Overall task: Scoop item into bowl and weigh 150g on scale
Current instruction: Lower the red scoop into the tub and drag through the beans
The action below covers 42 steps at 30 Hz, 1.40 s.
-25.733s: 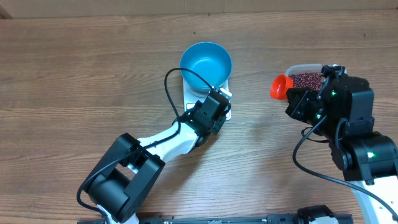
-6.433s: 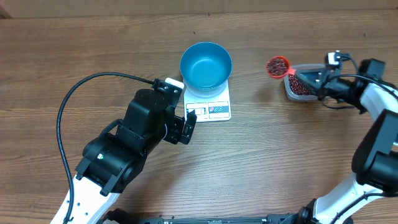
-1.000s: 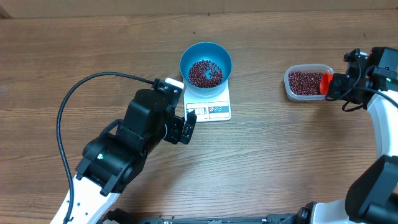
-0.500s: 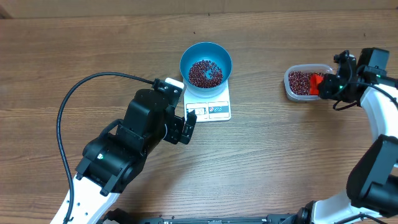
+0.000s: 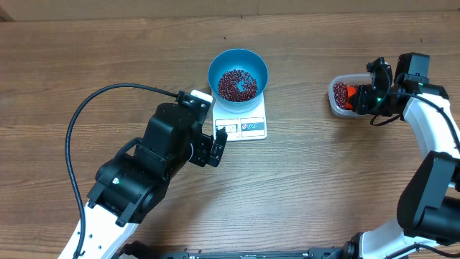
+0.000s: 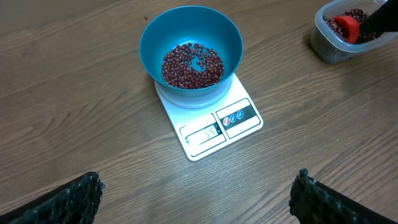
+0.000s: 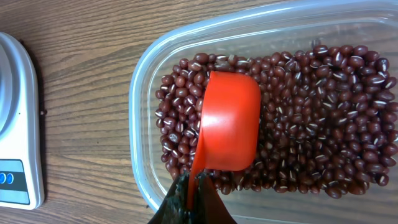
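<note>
Some glossy red-brown beans [image 5: 237, 84] lie in the blue plastic bowl [image 6: 155, 37]; right pincer [image 7: 189, 198], clenched on the red-orange scoop [image 7: 229, 121], dips for more; left pincer [image 6: 196, 196] released.

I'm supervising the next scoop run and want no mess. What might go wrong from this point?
The right hand grips the red-orange plastic scoop dug into the small dark red-brown beans in the clear plastic tub; a heaped load may spill onto the wooden table on the way. The round blue plastic bowl overhangs the flat white scale, so a knock might shift it.
</note>
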Tool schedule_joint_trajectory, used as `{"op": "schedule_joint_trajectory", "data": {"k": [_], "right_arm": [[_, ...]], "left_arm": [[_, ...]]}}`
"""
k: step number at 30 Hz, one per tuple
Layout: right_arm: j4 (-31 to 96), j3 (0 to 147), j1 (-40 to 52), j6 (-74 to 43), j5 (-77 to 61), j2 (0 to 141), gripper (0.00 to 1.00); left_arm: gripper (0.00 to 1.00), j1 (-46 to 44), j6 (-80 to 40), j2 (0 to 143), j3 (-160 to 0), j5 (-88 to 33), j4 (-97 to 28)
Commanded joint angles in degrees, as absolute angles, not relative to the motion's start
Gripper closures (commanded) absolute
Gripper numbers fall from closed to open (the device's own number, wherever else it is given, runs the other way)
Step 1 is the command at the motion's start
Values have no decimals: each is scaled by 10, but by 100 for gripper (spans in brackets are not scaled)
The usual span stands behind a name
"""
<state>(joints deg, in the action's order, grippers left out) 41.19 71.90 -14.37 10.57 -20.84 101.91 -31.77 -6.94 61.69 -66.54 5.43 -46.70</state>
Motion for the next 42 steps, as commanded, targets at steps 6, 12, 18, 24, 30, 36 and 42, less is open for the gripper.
{"op": "schedule_joint_trajectory", "data": {"k": [6, 12, 18, 24, 30, 36, 42], "right_arm": [[420, 723, -140, 107, -246, 1027, 96], [428, 723, -140, 106, -246, 1028, 96], [426, 723, -155, 106, -289, 1034, 96], [427, 723, -199, 106, -377, 1057, 96], [428, 723, -210, 101, -387, 1091, 96], [424, 723, -231, 88, -388, 1112, 96], [425, 723, -267, 88, -424, 1112, 96]], "left_arm": [[0, -315, -71, 619, -673, 62, -465], [1, -315, -71, 619, -673, 62, -465], [1, -315, -71, 619, -673, 62, -465], [0, -315, -71, 619, -673, 62, -465], [0, -315, -71, 619, -673, 62, -465], [1, -315, -71, 619, -673, 62, -465], [0, -315, -71, 619, -673, 62, -465]]}}
